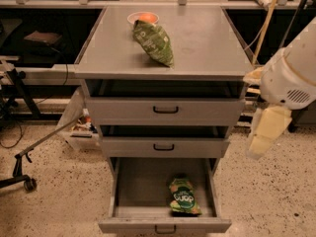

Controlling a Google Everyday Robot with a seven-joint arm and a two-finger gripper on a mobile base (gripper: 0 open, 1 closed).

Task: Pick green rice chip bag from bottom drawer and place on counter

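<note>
The green rice chip bag lies flat in the open bottom drawer, right of its middle and near the front panel. The counter is the grey top of the cabinet. My gripper is the cream part hanging from the white arm at the right edge. It sits beside the cabinet, to the right of the bag, touching nothing.
A longer olive-green bag and a small bowl holding something orange sit at the counter's back middle. The top drawer and middle drawer are slightly ajar. A wheeled stand and a plastic bin stand on the floor at left.
</note>
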